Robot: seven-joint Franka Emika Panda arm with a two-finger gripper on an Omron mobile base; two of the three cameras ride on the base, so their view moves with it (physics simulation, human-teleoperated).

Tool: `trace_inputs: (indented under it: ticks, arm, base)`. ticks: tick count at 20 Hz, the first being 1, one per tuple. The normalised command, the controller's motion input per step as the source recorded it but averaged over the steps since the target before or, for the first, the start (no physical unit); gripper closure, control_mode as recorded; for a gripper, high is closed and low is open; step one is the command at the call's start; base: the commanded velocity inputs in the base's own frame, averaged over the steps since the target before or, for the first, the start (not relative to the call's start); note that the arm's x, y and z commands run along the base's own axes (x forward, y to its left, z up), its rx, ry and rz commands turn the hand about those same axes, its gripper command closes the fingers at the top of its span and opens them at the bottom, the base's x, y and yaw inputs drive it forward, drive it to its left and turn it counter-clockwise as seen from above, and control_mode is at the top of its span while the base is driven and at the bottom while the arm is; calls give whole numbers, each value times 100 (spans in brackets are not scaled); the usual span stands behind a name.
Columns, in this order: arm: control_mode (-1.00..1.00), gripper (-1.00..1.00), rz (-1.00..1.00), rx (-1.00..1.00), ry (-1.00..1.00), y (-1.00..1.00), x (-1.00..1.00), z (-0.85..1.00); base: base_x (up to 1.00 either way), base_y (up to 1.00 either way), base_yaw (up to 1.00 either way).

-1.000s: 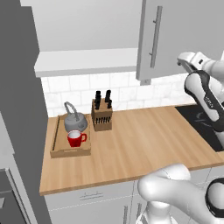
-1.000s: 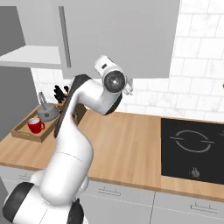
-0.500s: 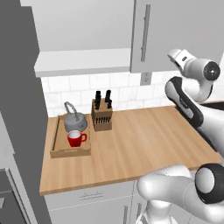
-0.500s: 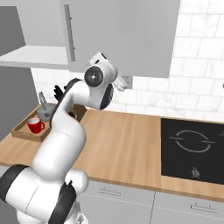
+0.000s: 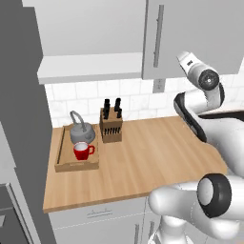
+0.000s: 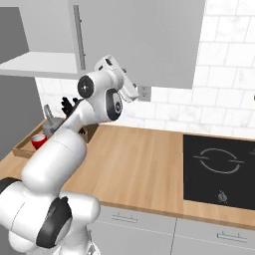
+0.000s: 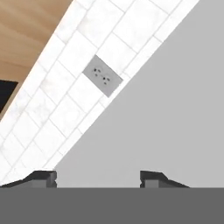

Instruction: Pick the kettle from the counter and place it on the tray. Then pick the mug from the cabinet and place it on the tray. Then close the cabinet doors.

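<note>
**Grey kettle and red mug both on tray, one cabinet door open**

Kettle (image 5: pixel 80 131) sits at back of tray (image 5: pixel 60 151), mug (image 5: pixel 83 151) just in front of it, on counter (image 5: pixel 152 152) left of knife block (image 5: pixel 110 125). Gripper (image 7: pixel 98 178) raised facing a grey cabinet door (image 7: pixel 175 109) and tiled wall with outlet (image 7: pixel 102 75); jaws apart, nothing between them. Left cabinet door (image 5: pixel 21 95) stands swung out.

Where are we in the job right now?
Done: kettle and mug both sit on the tray. In hand: the claw, jaws apart and holding nothing, faces the right cabinet door, which looks closed. Left: the left cabinet door stands open and needs shutting.
</note>
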Motion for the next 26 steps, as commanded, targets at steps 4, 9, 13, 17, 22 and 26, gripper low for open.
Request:
trace_inputs:
  ticks: [4,9,13,17,22,26]
  arm:
    - [-100,-100,-17,-3,0,0,60,-43]
    - [-100,-100,-6,-3,0,1,-34,-52]
    - [-100,-100,-2,0,0,0,-76,-29]
    - [-100,-100,-2,0,0,0,-73,-7]
    - [-100,-100,0,0,0,0,-26,0]
    - [-100,-100,-4,-1,-12,-2,-76,9]
  base:
    - [0,0,0]
    - [0,0,0]
    - [0,0,0]
    - [0,0,0]
    - [0,0,0]
    - [0,0,0]
